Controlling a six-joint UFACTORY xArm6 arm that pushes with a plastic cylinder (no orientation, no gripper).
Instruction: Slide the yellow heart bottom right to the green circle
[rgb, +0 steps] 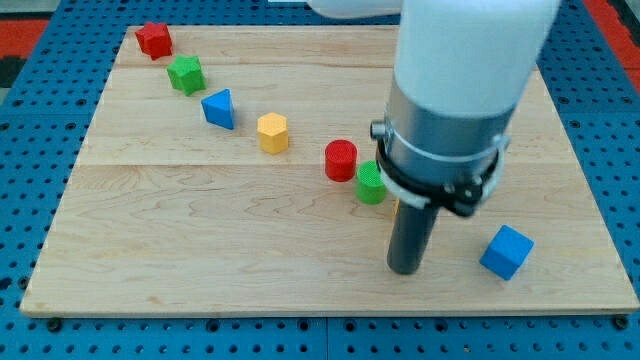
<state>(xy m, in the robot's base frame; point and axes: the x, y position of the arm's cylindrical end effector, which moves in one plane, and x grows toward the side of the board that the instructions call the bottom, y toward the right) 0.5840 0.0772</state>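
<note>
We see only a thin yellow-orange sliver (395, 207) at our rod's left edge, presumably the yellow heart; its orientation and long axis cannot be told. The green circle (370, 183) touches it upper-left, toward the desk's (200, 270) middle. My tip (404, 268) rests just below, no hand fitted.

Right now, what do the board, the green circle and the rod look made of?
Board: pale wood, matte, with visible grain and plank seams. Green circle: probably printed plastic, its sides finely ribbed. Rod, down to my tip: dark, smooth, faintly glossy, either metal or plastic.
</note>
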